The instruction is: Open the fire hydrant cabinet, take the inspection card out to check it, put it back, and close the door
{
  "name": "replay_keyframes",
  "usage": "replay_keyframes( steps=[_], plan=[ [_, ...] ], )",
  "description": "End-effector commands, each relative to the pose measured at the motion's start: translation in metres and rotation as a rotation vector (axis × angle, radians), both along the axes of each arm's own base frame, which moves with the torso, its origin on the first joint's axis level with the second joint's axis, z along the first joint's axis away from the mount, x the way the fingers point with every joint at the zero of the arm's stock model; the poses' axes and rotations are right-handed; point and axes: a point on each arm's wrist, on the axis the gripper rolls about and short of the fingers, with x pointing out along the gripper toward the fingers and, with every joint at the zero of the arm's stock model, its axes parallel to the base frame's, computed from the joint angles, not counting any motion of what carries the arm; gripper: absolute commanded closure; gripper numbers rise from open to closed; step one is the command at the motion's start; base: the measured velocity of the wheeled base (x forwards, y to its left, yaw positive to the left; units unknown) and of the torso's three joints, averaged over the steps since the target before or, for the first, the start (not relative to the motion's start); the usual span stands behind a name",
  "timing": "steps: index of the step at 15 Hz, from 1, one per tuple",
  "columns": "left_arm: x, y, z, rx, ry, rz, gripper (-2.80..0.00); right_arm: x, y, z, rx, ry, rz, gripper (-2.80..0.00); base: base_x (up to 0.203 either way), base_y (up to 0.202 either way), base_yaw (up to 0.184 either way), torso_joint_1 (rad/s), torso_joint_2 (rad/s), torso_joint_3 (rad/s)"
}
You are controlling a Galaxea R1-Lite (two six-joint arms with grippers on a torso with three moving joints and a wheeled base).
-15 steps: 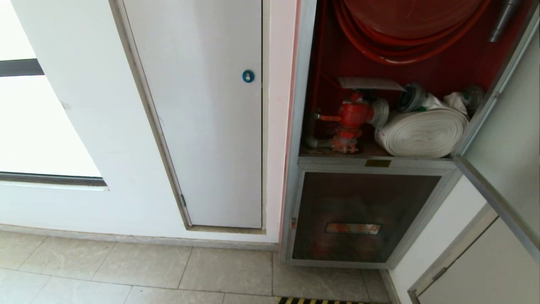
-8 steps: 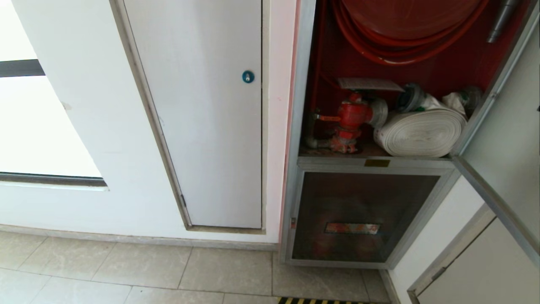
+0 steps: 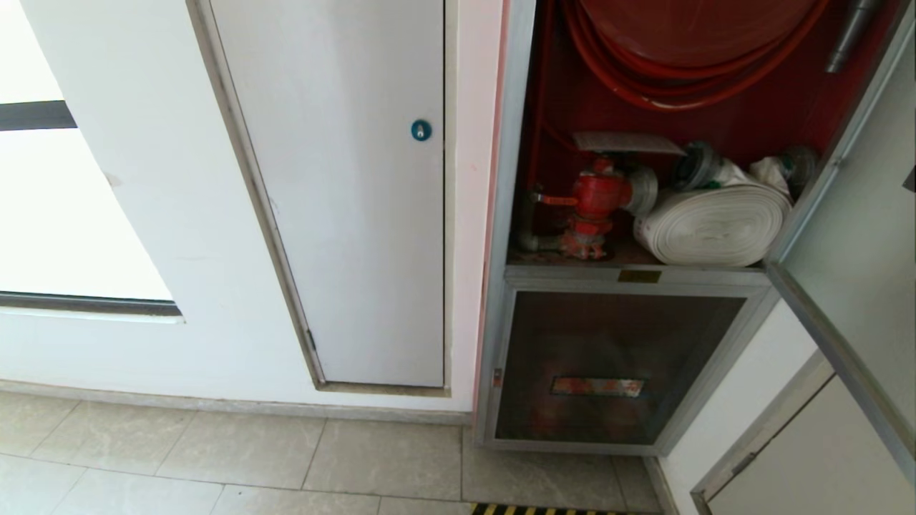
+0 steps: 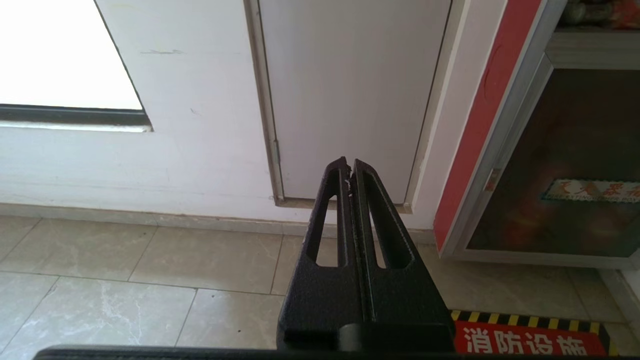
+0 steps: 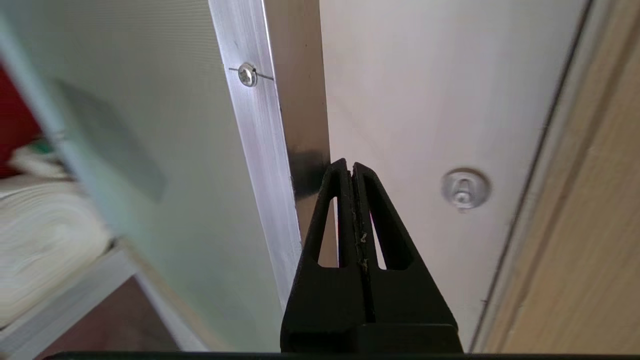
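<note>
A white wall over pale floor tiles [image 3: 236,458] fills the head view, with a plain white panel [image 3: 343,214] carrying a blue round lock [image 3: 421,129] set into it. To the right of that panel stands the fire hydrant cabinet [image 3: 501,214], open: its red interior shows the red hose reel [image 3: 687,43] at the top, the red valve [image 3: 597,197] below it and the rolled white hose [image 3: 715,225] lying beside the valve. A flat pale sheet rests on top of the valve (it may be the inspection card [image 3: 626,141], though its print cannot be read from here). Under this compartment is a dark glass panel [image 3: 615,365] with an orange-red strip. The door [image 3: 859,236] is swung out to the right edge of the view, and neither arm shows in this view. In the left wrist view the left pincer [image 4: 349,167] hangs low over the tiles, facing the foot of the white panel and well apart from the cabinet; its jaws are pressed together on nothing. In the right wrist view the right pincer [image 5: 349,169] is also fully closed and empty, its tips just beside the door's aluminium frame [image 5: 265,150], with a white wall panel bearing a round silver lock [image 5: 465,189] beyond and the hose blurred off to the side.
</note>
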Motion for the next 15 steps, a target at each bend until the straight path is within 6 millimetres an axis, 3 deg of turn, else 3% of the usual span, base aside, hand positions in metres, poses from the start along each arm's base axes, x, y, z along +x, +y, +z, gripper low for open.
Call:
replay_keyframes(
  steps=[1,15],
  plan=[
    [0.002,0.000,-0.005,0.001,0.020,0.001,0.00,-0.003,0.008,-0.001,-0.015,-0.011,0.037,0.00,0.000,0.000,0.000,0.000,0.00,0.000],
    [0.002,0.000,-0.005,0.000,0.020,0.001,0.00,-0.018,0.044,-0.022,0.002,0.002,0.338,0.00,0.000,0.000,0.000,0.000,0.00,0.000]
  ],
)
